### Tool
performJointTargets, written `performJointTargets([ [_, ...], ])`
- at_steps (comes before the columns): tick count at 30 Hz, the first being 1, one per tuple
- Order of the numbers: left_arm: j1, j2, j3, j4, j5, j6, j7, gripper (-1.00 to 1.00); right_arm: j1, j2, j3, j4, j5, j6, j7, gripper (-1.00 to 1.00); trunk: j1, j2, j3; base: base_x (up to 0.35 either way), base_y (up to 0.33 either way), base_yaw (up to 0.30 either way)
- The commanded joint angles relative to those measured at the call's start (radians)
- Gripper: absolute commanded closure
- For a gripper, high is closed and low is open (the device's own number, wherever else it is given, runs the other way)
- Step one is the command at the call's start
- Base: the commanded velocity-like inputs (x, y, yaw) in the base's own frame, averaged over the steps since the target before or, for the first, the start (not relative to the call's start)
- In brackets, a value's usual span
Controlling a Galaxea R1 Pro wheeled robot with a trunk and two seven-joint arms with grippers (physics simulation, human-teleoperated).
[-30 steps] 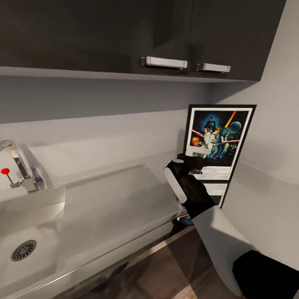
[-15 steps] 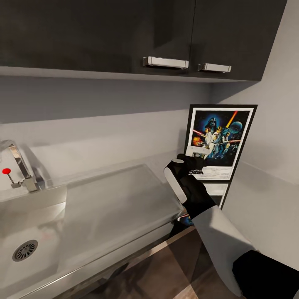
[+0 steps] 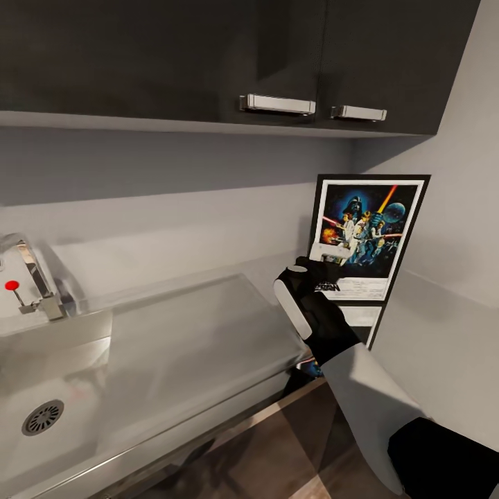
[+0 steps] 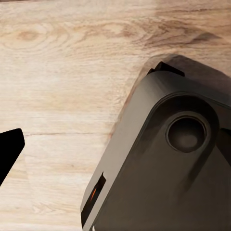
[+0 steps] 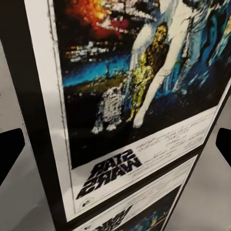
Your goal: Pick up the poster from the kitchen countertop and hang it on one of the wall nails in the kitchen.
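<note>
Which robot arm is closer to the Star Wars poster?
Right. The right tool is right at the poster, fingertips on either side. The left tool hangs over the wooden floor.

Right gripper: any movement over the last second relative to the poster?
No. In the head view the right gripper sits at the same spot against the poster, by its lower left edge. Only the camera drifted slightly: cabinet handles and poster shifted together.

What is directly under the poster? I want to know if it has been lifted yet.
The poster stands upright on the kitchen countertop, its reflection directly beneath. The right gripper covers its lower left corner, so contact there is hidden.
</note>
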Motion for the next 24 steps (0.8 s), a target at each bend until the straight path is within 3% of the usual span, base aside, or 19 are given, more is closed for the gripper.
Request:
performJointTargets([
  [1, 0.0, 0.0, 0.004, -0.001, 0.0, -0.002, -0.003, -1.0, -0.001, 0.0, 0.002, -0.001, -0.006, 0.009, -0.007, -1.0, 0.0, -0.001, -0.001, 0.0, 0.0, 0.106],
  [8, 0.0, 0.0, 0.004, -0.001, 0.001, -0.002, -0.003, -1.0, -0.001, 0.0, 0.002, -0.001, -0.006, 0.009, -0.007, -1.0, 0.0, -0.001, -0.001, 0.0, 0.0, 0.115],
  [24, 0.0, 0.0, 0.004, -0.001, 0.001, -0.002, -0.003, -1.0, -0.001, 0.0, 0.002, 0.0, -0.006, 0.008, -0.007, -1.0, 0.0, -0.001, -0.001, 0.059, 0.0, 0.008],
])
